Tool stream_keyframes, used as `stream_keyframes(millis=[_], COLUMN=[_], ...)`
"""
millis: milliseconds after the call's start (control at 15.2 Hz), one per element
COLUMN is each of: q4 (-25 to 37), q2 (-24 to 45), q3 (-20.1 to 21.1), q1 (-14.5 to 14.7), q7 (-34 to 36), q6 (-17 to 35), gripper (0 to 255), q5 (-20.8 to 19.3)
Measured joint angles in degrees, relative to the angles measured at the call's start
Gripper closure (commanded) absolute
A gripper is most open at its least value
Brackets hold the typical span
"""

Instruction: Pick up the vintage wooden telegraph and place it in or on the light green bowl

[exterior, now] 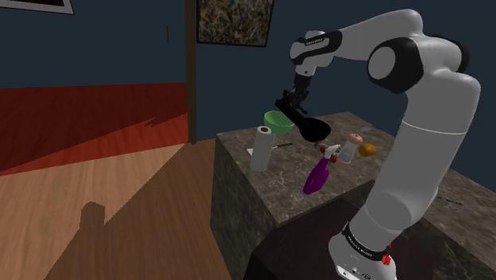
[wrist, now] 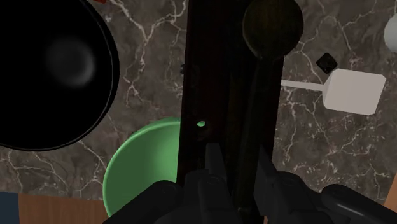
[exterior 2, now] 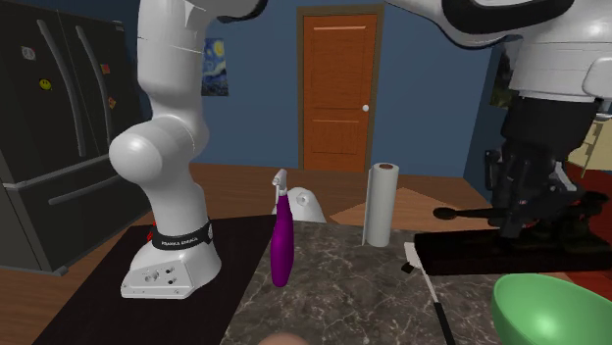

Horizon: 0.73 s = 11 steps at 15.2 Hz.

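Note:
The telegraph (wrist: 222,76) is a long dark board with a round knob (wrist: 272,27) at its far end. My gripper (wrist: 238,170) is shut on it near its middle, and it hangs in the air above the marble counter. In the shoulder view the gripper (exterior: 292,102) holds the telegraph (exterior: 286,106) just above the light green bowl (exterior: 277,122). Beneath the board, the green bowl (wrist: 141,170) shows partly under its near half. The second exterior view has the telegraph (exterior 2: 510,247) level, with the green bowl (exterior 2: 555,310) lower and nearer the camera.
A black bowl (wrist: 51,70) stands right beside the green one. A paper towel roll (exterior: 261,148), a purple spray bottle (exterior: 317,174), a white tool (wrist: 353,90) and a small orange thing (exterior: 367,148) share the counter (exterior: 278,187). Its edge drops to a wooden floor.

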Motion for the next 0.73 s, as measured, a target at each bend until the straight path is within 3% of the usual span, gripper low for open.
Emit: stream_keyframes(millis=[264, 528, 726], q4=[14.42, 33.52, 35.11], q2=[9.87, 22.09, 23.97], q3=[0.64, 1.78, 2.01], q1=[-2.2, -6.26, -6.85], q7=[-0.95, -1.34, -1.54], q6=[-5.16, -12.36, -12.13], gripper=[255, 255, 255], q5=[3.31, 6.51, 6.95])
